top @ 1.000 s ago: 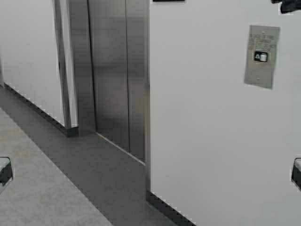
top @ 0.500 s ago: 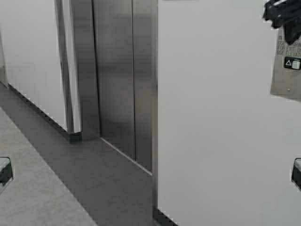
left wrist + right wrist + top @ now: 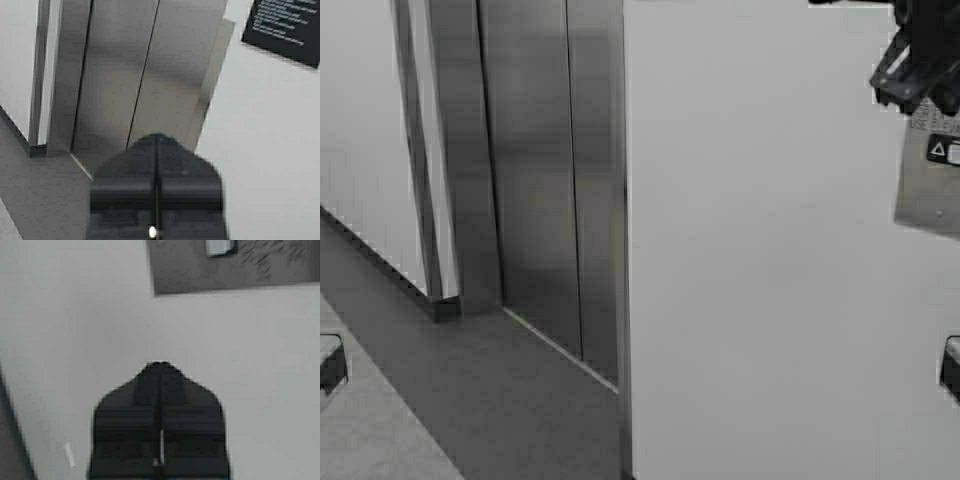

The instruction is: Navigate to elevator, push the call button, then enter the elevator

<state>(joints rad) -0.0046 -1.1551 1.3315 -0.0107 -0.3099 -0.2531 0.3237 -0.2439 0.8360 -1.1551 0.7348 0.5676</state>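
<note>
Call button point(image 3: 942, 150) on its plate, white wall right of the elevator point(image 3: 545, 190), doors shut. Right gripper point(image 3: 159, 371) pinched closed, raised near plate, prob. to poke w/ one blunt tip. Left gripper point(image 3: 156, 142) closed, idle, facing doors.

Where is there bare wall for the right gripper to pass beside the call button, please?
Bare white wall runs from the elevator door frame to the call button plate. It is crowded above the plate, where the right gripper hangs.

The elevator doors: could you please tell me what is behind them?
Nothing behind shows: the elevator doors are shut at the centre seam, hiding the cab. The right gripper is raised by the call button.
</note>
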